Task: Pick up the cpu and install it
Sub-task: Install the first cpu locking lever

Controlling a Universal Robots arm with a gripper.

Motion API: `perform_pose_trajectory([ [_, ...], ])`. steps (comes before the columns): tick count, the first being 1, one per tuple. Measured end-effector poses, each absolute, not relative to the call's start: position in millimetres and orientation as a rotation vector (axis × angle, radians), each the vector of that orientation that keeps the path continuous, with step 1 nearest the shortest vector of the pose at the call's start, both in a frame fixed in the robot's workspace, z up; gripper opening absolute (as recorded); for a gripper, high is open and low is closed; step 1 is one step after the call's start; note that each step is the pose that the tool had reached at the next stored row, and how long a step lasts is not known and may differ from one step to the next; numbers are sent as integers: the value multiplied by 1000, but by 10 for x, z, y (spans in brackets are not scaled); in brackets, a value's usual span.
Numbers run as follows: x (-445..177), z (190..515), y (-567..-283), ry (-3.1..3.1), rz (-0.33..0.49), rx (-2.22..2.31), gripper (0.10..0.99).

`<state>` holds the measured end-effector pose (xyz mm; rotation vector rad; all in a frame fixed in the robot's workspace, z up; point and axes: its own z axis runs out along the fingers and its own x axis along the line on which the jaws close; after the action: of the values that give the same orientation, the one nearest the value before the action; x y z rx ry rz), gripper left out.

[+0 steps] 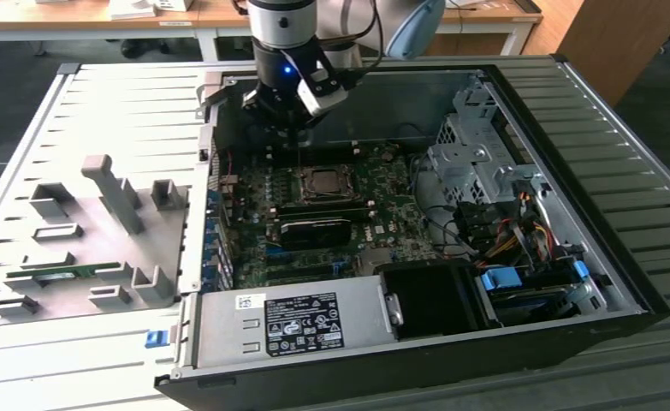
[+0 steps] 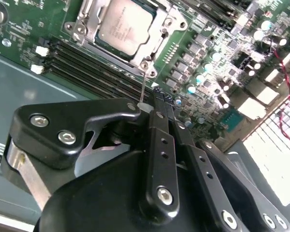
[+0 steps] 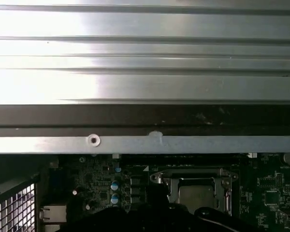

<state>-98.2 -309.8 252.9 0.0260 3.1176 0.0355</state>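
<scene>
one cpu (image 2: 122, 25) sits flat inside its socket frame (image 2: 150, 46) on the green motherboard (image 2: 208, 63), just ahead of the gripper (image 2: 157, 99). one gripper shows, its black fingers (image 2: 160, 140) pressed together and carrying nothing, though a thin lever (image 2: 143, 84) seems to touch the tips. in the exterior view the gripper (image 1: 283, 128) hangs just above the one cpu (image 1: 324, 182) in the open computer case (image 1: 608, 257).

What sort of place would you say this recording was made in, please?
Probably a lab or workshop for computer assembly: an open computer case lies on a ribbed metal table, beside a grey parts fixture, with office desks behind.
</scene>
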Motion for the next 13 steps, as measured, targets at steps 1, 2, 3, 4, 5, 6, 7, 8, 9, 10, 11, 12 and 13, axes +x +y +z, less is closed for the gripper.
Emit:
perform_pose_trajectory([
  [1,-957,2527,-3098,3118,35,26,106],
  [2,-934,2524,-3098,3118,35,26,106],
  [3,-921,2522,-3098,3118,35,26,106],
  [4,-915,2519,-3098,3117,36,26,106],
  [5,-914,2519,-3099,3118,36,26,106],
  [6,-914,2519,-3099,3118,36,26,106],
  [7,-909,2517,-3099,3118,44,26,106],
  [8,-904,2514,-3100,3117,67,26,106],
  [9,-903,2513,-3103,3117,95,27,106],
  [10,-901,2512,-3108,3116,123,27,106],
  [11,-900,2510,-3114,3115,147,27,106],
  [12,-899,2506,-3115,3115,149,27,106],
  [13,-898,2503,-3115,3115,147,27,106],
])
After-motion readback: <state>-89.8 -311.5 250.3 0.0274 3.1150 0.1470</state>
